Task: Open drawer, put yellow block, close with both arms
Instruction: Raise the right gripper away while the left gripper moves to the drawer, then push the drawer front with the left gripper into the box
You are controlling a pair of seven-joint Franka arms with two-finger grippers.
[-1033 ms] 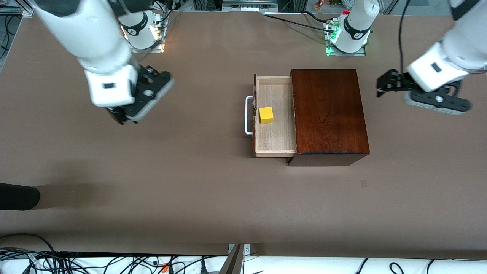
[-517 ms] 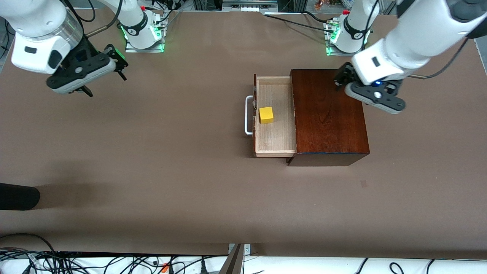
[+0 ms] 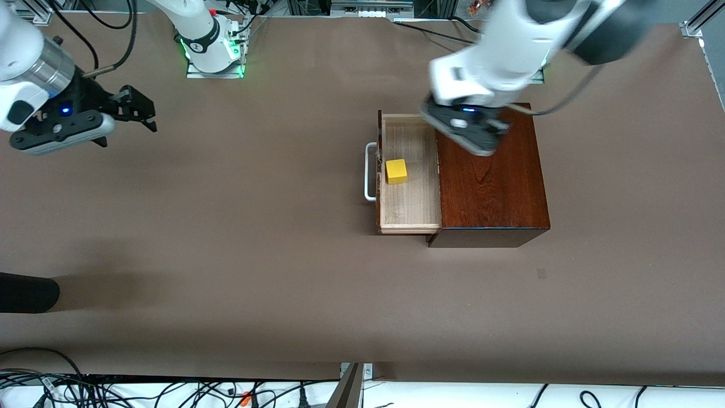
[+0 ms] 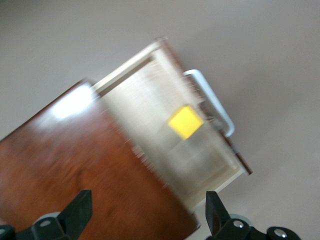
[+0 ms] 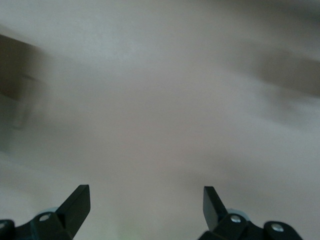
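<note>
we see the drawer (image 3: 409, 173) pulled out of its dark glossy box (image 3: 490, 170), a pale bare-wood tray with a reddish-brown front and a white u-shaped handle (image 3: 370, 171) facing the right arm's end of the table. the yellow block (image 3: 396, 171) sits inside the tray, a small bright cube close to the front panel (roughly midway along it) and upright on the tray floor. the left wrist view shows the same block (image 4: 185, 121) in the tray.

our left gripper (image 4: 147, 212) hangs over the box's top near where the tray comes out, fingers spread wide with nothing between them. our right gripper (image 3: 136, 107) hovers over bare table (image 3: 255, 255) toward the right arm's end, well apart from the drawer, also wide and empty.

the table is a plain brown mat. cables (image 3: 141, 391) lie along the edge nearest the front camera, and the arm base (image 3: 212, 48) glows green.
</note>
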